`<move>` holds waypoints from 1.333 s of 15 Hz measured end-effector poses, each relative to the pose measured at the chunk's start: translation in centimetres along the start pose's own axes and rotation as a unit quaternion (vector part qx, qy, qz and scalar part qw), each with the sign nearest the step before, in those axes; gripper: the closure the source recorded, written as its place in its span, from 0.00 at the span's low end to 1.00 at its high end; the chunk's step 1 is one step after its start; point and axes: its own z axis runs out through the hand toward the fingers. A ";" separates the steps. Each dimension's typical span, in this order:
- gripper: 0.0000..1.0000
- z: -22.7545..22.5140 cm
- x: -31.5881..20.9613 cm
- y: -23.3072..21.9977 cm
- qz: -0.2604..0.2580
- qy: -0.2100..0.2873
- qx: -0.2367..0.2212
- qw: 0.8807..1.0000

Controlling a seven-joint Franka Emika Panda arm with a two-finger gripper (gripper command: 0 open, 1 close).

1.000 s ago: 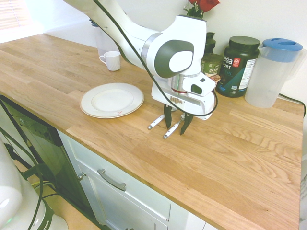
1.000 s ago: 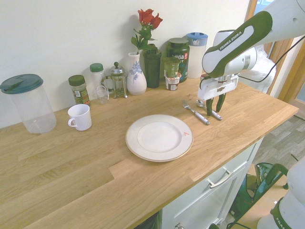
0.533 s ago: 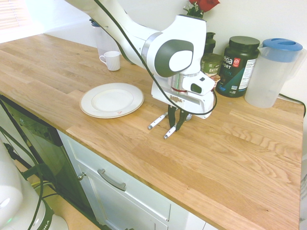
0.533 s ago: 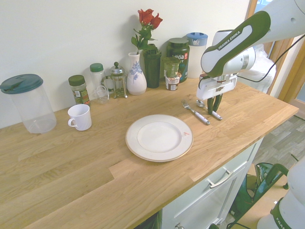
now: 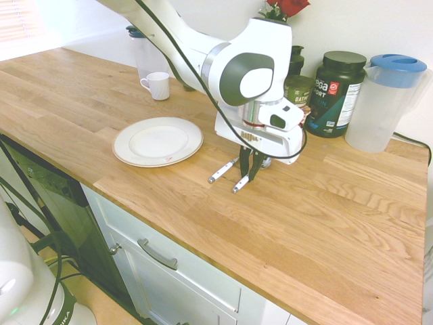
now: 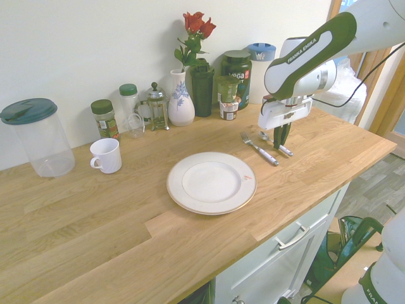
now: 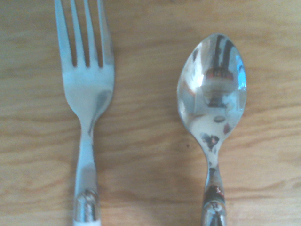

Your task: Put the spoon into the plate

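1. The gripper [image 5: 247, 170] hangs straight down over the wooden countertop [image 5: 325, 223], its fingers clenched on the white handle of the spoon [image 5: 242, 182].
2. In the first exterior view the spoon's handle tip points toward seven o'clock and sits just above or on the wood (which one cannot be told).
3. The fork [image 5: 222, 170] lies flat on the counter just beside the spoon, parallel to it, at its ten o'clock.
4. The wrist view shows the spoon's shiny bowl [image 7: 212, 92] and the fork's tines [image 7: 87, 52] side by side over the wood grain, not touching.
5. The plate [image 5: 157, 141] rests on the counter well apart from the cutlery, at about nine o'clock from the gripper in the first exterior view.
6. A white mug [image 6: 105, 155] stands beyond the plate, at its ten o'clock in the second exterior view.
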 end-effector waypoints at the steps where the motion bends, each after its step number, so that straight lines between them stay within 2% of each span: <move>1: 1.00 -1.4 0.3 -0.6 0.000 0.002 0.006 1.000; 4: 1.00 -6.7 -0.6 -2.8 -0.015 0.010 0.027 0.999; 8: 1.00 -11.5 -7.8 -6.7 -0.071 0.017 0.034 0.997; 11: 1.00 -10.5 -14.2 -10.0 -0.101 0.016 0.021 0.995; 14: 1.00 -7.3 -19.0 -11.9 -0.127 0.015 0.016 0.992; 20: 1.00 -3.4 -25.2 -13.8 -0.144 0.015 0.019 0.989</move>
